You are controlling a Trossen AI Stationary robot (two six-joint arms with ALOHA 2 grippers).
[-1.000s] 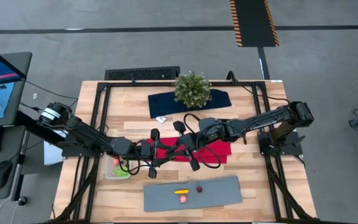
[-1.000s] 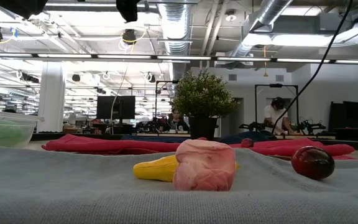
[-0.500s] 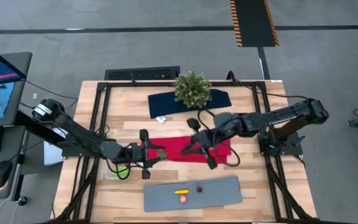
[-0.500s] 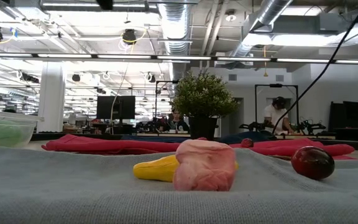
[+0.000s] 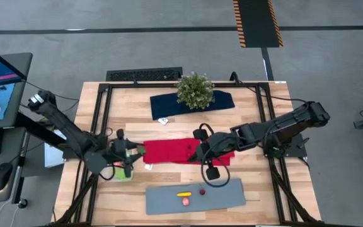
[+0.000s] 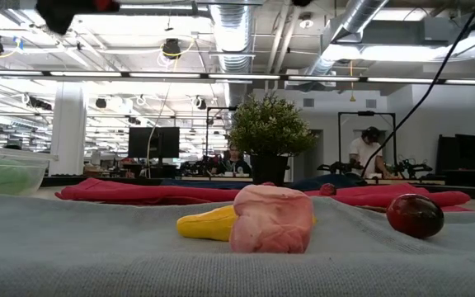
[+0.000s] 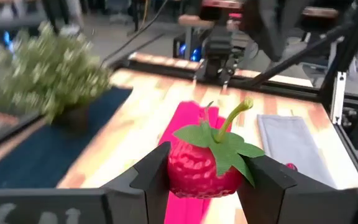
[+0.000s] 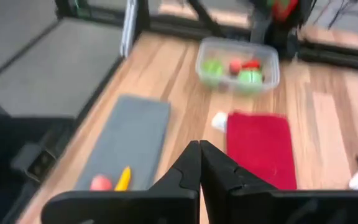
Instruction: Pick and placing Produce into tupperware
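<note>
My left gripper [image 5: 128, 153] is shut on a red toy strawberry [image 7: 202, 167] with green leaves and a stem, held in the air just beyond the far side of the tupperware [image 5: 118, 174]. The clear tupperware [image 8: 238, 65] holds green and red produce. My right gripper [image 5: 208, 166] is shut and empty, hanging over the near edge of the red cloth [image 5: 181, 151]. A yellow piece [image 6: 209, 224], a pink piece [image 6: 272, 219] and a dark red berry [image 6: 415, 214] lie on the grey mat [image 5: 225, 195]. My left gripper pinches the strawberry's two opposite sides [image 7: 174, 171] between its two fingers [image 7: 154, 177]. The fingers come nearly level from the table's left. The strawberry is lifted clear, its leafy cap and stem turned up.
A bushy potted plant [image 5: 195, 89] stands on a dark blue cloth [image 5: 222, 101] at the far middle. A small white scrap [image 5: 163, 120] lies beside that cloth. A black frame runs round the table's sides.
My left gripper has carried the strawberry from over the red cloth toward the table's left edge, turning as it went, and now hangs by the tupperware. My right gripper has drawn back mainly toward the table's right, away from my left gripper, still over the red cloth.
</note>
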